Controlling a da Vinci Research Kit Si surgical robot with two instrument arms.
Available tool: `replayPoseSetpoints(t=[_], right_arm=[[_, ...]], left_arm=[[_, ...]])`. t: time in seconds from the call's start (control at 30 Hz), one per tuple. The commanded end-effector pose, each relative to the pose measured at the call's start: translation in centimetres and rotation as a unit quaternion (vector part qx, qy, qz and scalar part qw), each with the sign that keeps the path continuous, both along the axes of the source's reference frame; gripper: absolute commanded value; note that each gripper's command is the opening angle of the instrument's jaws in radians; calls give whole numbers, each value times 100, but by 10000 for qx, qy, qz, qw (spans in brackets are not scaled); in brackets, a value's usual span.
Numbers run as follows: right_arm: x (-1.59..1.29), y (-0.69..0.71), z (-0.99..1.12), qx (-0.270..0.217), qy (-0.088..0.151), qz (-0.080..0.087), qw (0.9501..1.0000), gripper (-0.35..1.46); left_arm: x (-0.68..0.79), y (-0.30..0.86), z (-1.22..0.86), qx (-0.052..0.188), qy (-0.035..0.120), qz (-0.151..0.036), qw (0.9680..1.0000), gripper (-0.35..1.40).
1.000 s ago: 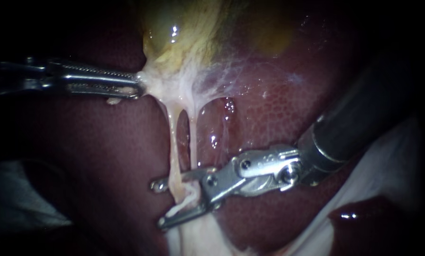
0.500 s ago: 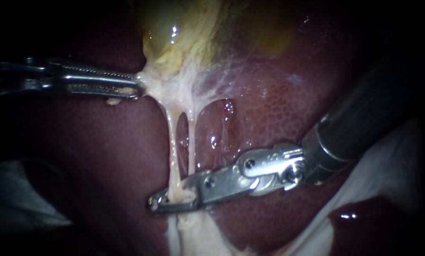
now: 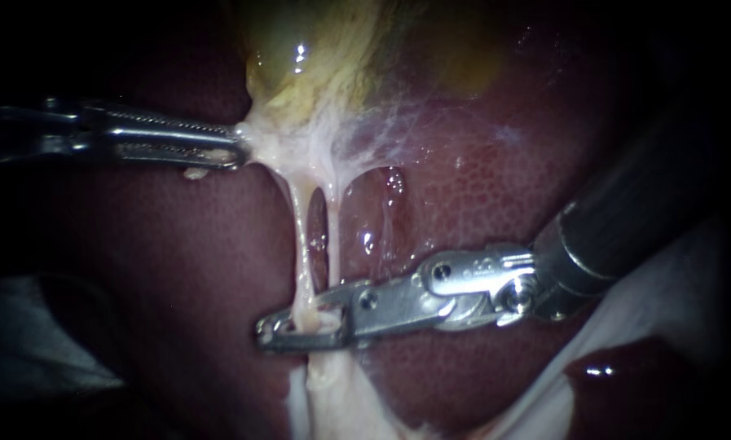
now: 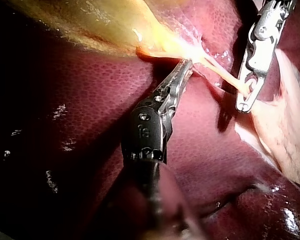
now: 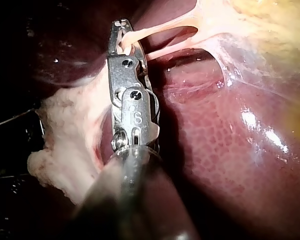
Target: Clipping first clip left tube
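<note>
Our right instrument point(image 3: 300, 327) lies crosswise, jaws pressed onto the left tube point(image 3: 300, 236), apparently clear of the right tube point(image 3: 333, 244), both running up toward gallbladder point(image 3: 300, 57) tissue our left instrument point(image 3: 236, 151) pinches.

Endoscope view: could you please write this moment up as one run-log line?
left instrument: jaws shut on gallbladder edge, pulled taut | right instrument: jaws shut on left tube | clip: not discernible
</note>
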State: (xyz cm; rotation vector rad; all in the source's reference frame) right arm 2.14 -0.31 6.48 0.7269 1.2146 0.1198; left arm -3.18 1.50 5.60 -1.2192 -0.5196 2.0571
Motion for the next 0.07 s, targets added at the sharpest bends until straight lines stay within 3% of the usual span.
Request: replayPoseSetpoints(t=[0.03, 0.07], right_arm=[[0, 0, 1, 8, 12, -22, 10000, -35], [0, 0, 1, 66, -6, -23, 10000, -35]], left_arm=[[-1, 0, 1, 1, -1, 0, 10000, -35], [-1, 1, 1, 1, -1, 0, 10000, -35]])
